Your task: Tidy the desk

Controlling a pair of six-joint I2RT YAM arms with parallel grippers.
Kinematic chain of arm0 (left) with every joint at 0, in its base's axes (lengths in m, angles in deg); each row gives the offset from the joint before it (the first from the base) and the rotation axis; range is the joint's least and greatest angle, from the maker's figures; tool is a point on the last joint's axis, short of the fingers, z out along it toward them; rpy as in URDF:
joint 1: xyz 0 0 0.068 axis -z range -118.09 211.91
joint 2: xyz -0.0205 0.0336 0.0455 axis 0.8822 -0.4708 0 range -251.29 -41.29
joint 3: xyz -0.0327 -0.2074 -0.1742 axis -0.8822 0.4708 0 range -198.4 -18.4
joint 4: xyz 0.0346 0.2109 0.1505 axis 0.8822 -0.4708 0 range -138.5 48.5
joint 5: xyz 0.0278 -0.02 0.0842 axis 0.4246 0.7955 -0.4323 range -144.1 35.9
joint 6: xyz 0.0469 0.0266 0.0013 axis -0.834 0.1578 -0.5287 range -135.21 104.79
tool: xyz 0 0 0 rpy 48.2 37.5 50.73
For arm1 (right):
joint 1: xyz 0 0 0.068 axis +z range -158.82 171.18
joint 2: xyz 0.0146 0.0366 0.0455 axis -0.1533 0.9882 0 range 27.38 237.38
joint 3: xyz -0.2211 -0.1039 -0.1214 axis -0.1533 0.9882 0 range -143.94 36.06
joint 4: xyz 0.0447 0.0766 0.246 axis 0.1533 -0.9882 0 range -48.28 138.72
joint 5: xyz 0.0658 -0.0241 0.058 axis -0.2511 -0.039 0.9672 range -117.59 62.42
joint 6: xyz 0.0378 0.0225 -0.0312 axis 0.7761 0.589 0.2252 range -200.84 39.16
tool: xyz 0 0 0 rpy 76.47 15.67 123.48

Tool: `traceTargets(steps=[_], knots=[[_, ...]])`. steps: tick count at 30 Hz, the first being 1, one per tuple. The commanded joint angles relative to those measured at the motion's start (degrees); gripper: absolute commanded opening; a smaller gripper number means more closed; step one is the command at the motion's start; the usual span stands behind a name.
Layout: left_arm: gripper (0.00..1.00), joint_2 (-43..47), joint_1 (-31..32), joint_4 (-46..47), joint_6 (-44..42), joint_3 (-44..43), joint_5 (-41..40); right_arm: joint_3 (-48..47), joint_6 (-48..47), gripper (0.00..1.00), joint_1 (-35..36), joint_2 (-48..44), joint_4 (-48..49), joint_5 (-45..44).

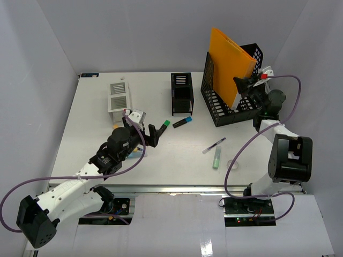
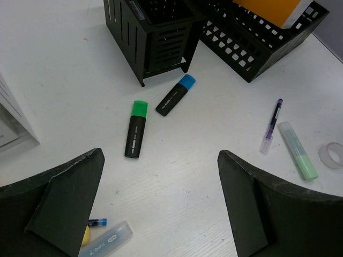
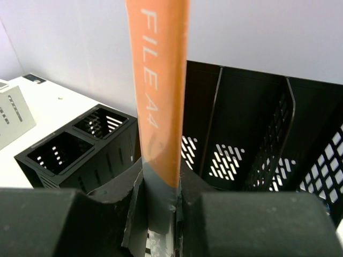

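The white desk (image 1: 102, 155) carries scattered pens. My right gripper (image 1: 242, 85) is shut on the edge of an orange file folder (image 1: 230, 61), which stands upright and tilted in the black mesh file rack (image 1: 225, 110). The right wrist view shows the folder (image 3: 158, 80) pinched between the jaws of the right gripper (image 3: 159, 182), above the rack (image 3: 252, 139). My left gripper (image 1: 155, 135) hovers open over the desk with nothing between its fingers (image 2: 69, 203). Just ahead of it lie a green-capped marker (image 2: 135, 130) and a blue-capped marker (image 2: 175, 95).
A black pen holder (image 1: 181, 93) stands mid-back and a white organizer (image 1: 119, 99) back left. A purple pen (image 1: 214, 145), a pale green highlighter (image 1: 216, 157) and a tape roll (image 1: 232, 164) lie front right. A clear pen (image 2: 107, 240) lies under the left finger.
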Motion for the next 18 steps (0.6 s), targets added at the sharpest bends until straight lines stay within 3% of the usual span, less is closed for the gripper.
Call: traceTargets(steps=[1,6,18], knots=[[0.98,-0.47,-0.3,1.96,-0.2,0.74,1.21,0.16,3.67,0.08,0.37,1.69,17.01,0.76],[0.98,-1.07,-0.3,2.29,-0.02,0.91,1.3,1.28,6.09,0.08,0.37,2.01,18.96,-1.38],[0.98,-2.39,-0.31,3.9,1.43,0.9,2.74,4.92,4.41,0.08,2.09,-3.07,13.41,-9.55]])
